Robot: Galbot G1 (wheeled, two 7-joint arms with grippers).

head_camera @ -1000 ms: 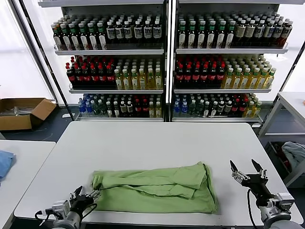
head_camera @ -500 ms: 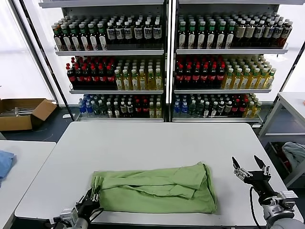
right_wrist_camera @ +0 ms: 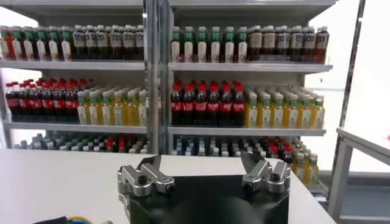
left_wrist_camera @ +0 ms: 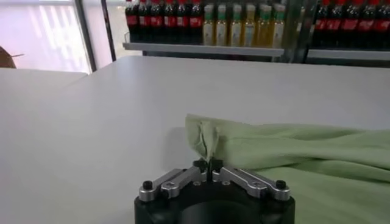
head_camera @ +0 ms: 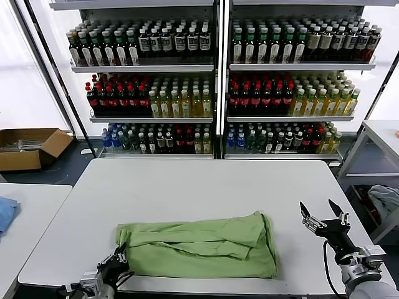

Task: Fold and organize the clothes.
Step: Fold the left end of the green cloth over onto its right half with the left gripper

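Green polo shirt (head_camera: 199, 246) folded, long axis left-right; left gripper (left_wrist_camera: 208, 165) pinches its left edge; right gripper (head_camera: 325, 219) agape.

The shirt (left_wrist_camera: 292, 155) is running off the left wrist view's edge. Its folds are hiding collar, buttons and logo print everywhere.

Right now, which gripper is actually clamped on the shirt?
The left gripper: its fingers are shut on the middle of the green shirt's left edge. The right gripper hangs open off the shirt's right side, touching nothing.
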